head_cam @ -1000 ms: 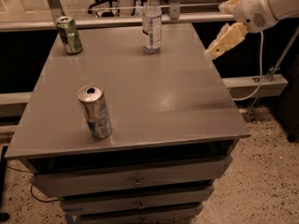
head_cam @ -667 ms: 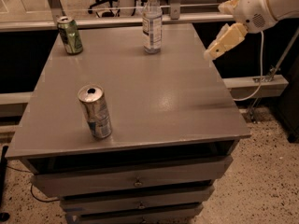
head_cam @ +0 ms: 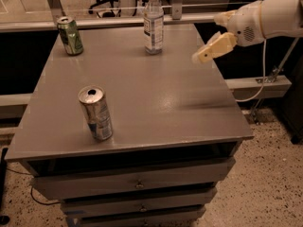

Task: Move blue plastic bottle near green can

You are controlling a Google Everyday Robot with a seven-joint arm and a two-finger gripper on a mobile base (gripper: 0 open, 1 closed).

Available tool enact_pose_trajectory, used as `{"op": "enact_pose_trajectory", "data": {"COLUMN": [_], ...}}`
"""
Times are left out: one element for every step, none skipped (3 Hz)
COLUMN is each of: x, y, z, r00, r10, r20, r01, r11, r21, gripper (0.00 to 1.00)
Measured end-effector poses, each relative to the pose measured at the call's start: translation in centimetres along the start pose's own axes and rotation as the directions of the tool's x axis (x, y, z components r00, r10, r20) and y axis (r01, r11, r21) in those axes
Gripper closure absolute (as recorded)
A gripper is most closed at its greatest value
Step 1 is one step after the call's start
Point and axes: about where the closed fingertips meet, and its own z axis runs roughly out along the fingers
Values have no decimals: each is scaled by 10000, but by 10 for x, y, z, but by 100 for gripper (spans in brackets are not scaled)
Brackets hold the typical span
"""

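Observation:
The blue plastic bottle point(head_cam: 153, 22), clear with a white cap and a pale label, stands upright at the far middle of the grey table point(head_cam: 161, 103). The green can point(head_cam: 70, 35) stands upright at the far left corner. My gripper point(head_cam: 204, 53) hangs over the table's right side on a white arm coming in from the upper right. It is to the right of the bottle and apart from it, with nothing in it.
A silver can with a blue-white label point(head_cam: 96, 113) stands near the table's front left. The table has drawers point(head_cam: 137, 183) below. A railing point(head_cam: 118, 20) runs behind the table. A cable point(head_cam: 258, 86) hangs at the right over a speckled floor.
The gripper has moved a little to the left, toward the bottle. The bottle and both cans have not moved.

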Motion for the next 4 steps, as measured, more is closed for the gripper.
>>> {"op": "enact_pose_trajectory", "data": {"x": [-3,-10,-24,-38], "y": [-14,-47,-80,-106], "z": [41,73,101,130], "r00": [9890,9686,9523,9480], "r10": [998,1638,1737,1530], "r20": [1095,1868,2509,2791], "r01": [-1054,-1887,-2250,-2190], "r11": [9934,9742,9551,9498], "r21": [462,1241,1927,2232], "gripper": [0,0,0,0]}}
